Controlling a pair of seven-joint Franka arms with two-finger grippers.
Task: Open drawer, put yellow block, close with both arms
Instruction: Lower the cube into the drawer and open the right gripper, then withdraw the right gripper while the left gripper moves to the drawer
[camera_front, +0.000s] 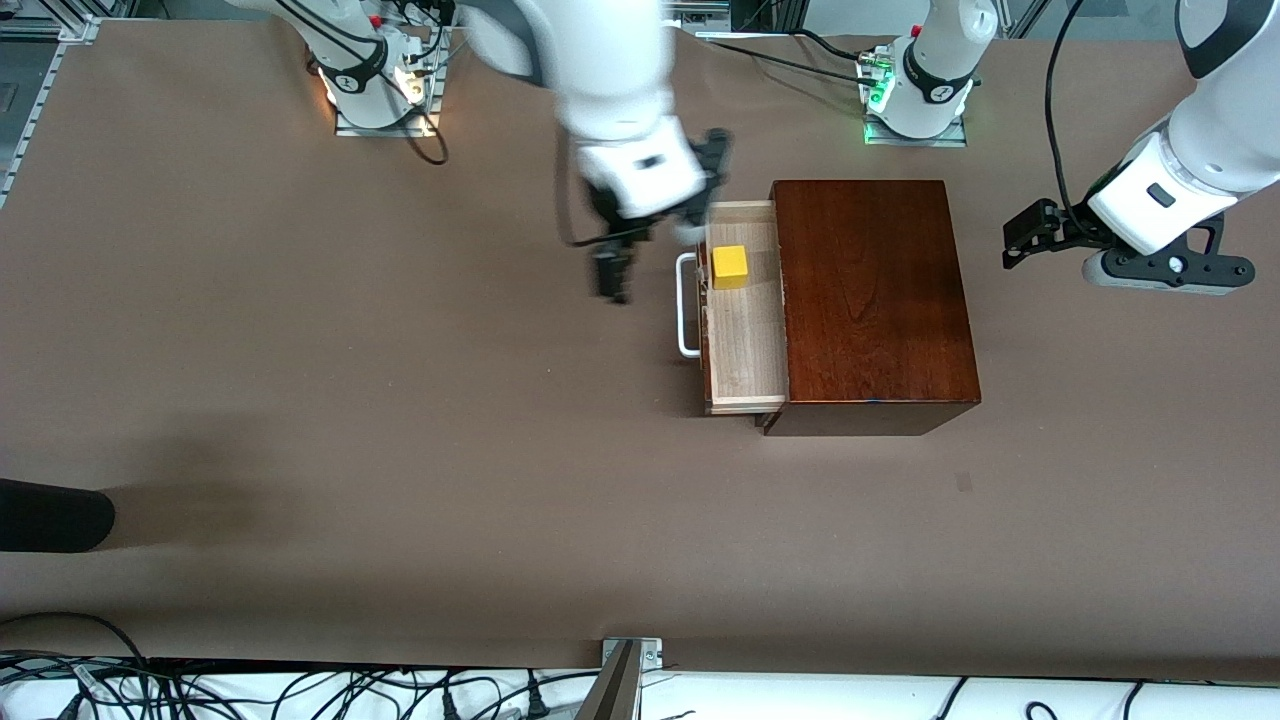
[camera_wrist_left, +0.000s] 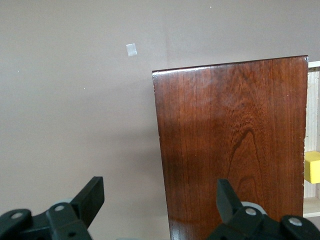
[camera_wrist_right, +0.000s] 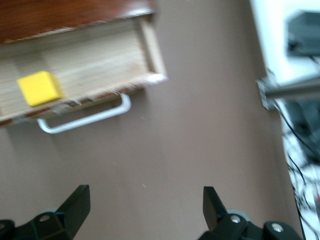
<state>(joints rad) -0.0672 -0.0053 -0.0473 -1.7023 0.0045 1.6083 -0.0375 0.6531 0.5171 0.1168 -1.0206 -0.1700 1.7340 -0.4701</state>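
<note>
The drawer (camera_front: 745, 340) of the reddish-brown wooden box (camera_front: 870, 300) is pulled out toward the right arm's end of the table. Its white bar handle (camera_front: 685, 305) shows in front. The yellow block (camera_front: 729, 266) lies inside the drawer, in the part farther from the front camera. It also shows in the right wrist view (camera_wrist_right: 40, 88) and at the edge of the left wrist view (camera_wrist_left: 312, 167). My right gripper (camera_front: 612, 285) is open and empty, in the air over the table just in front of the handle (camera_wrist_right: 85, 120). My left gripper (camera_front: 1020, 240) is open and empty, held beside the box's closed end (camera_wrist_left: 235, 145).
A dark object (camera_front: 50, 515) lies at the table edge at the right arm's end. A small tape mark (camera_front: 963, 482) is on the table nearer the front camera than the box. Cables and a metal post (camera_front: 620, 680) run along the front edge.
</note>
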